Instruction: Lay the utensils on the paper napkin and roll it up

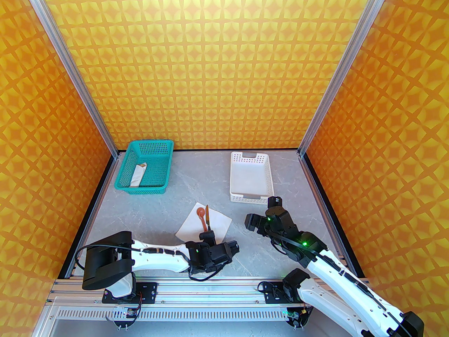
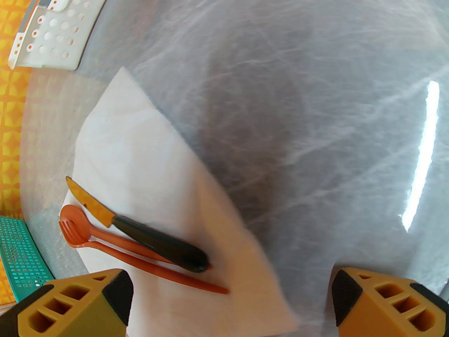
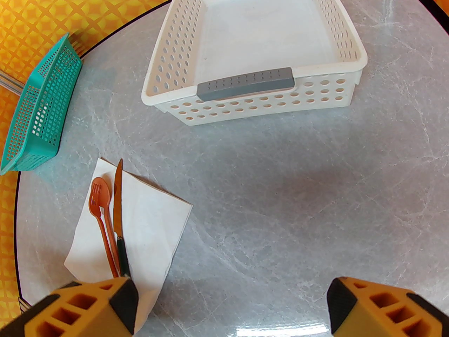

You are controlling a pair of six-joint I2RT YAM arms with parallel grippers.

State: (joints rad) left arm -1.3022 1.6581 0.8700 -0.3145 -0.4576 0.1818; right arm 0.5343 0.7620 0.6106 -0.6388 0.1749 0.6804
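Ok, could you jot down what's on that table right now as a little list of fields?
napkin: white paper napkin, flat on the grey table
utensils: spoon, fork and knife, side by side on the napkin
left end effector: open, empty, over the napkin's near end
right end effector: open, empty, over the table
teal basket: holds a white paper tube
white basket: nothing inside

Spread flat, white paper napkin [image 3: 151, 223]; upon it, side by side, tips toward twelve o'clock: reddish-brown spoon [image 3: 101, 187]; orange fork [image 3: 94, 199]; dark-handled knife [image 3: 117, 202].
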